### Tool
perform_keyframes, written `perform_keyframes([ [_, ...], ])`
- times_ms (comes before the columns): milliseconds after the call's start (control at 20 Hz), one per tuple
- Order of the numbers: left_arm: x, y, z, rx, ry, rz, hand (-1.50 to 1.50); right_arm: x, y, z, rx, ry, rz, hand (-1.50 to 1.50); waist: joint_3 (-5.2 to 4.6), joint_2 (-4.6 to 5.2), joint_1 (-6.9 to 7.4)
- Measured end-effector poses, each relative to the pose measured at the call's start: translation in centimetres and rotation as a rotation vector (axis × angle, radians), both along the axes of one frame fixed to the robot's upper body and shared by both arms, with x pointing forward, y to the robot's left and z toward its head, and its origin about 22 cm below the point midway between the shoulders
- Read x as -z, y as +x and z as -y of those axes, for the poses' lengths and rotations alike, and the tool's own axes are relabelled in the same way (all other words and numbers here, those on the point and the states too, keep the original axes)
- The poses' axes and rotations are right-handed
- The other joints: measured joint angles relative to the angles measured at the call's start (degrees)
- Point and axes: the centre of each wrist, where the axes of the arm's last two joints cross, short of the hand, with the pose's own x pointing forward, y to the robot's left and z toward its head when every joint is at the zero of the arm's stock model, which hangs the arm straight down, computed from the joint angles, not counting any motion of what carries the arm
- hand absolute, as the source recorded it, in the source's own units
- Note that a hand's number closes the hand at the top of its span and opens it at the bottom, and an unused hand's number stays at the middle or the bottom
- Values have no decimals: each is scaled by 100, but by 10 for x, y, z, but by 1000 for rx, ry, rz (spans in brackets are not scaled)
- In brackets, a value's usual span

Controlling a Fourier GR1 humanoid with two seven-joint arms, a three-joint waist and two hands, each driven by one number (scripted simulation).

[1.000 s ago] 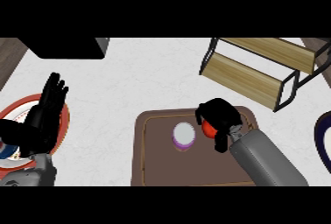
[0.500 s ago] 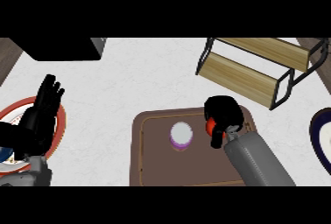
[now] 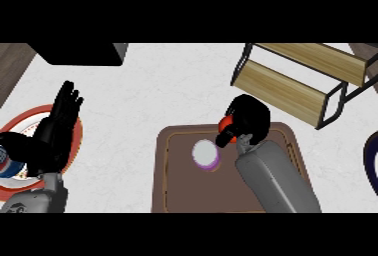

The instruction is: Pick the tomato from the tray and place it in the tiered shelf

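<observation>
While it clasps the tomato (image 3: pixel 226 124), the right hand (image 3: pixel 249 116) hangs above the tray (image 3: pixel 176 192).

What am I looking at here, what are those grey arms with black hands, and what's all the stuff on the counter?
This is a humanoid robot's own view, from its head, looking steeply down at a kitchen counter. The grey forearms are its arms. Its right hand is curled round a red tomato, over the far end of a brown tray. A round purple-and-white thing lies in the tray. Beyond stands a wooden tiered shelf, where the tomato should go. The left hand rests open at the left, over a red-rimmed plate. A dark plate shows at the right edge.
</observation>
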Motion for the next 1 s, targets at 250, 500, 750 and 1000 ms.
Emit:
perform_keyframes([
  [250,-2,1,-1,-3,-5,2,0,-53,-1,-22,33,73,246,150,2,-24,3],
  [500,2,-2,-5,-20,7,-2,0,-100,-2,-29,102,68,458,150,-4,-50,-69],
  [750,5,-6,-6,-24,1,-9,0,-132,-2,-26,183,22,576,150,-3,-50,-127],
  [1000,6,-9,-4,-25,4,-4,0,-147,-1,-15,250,-13,632,150,1,-30,-136],
])
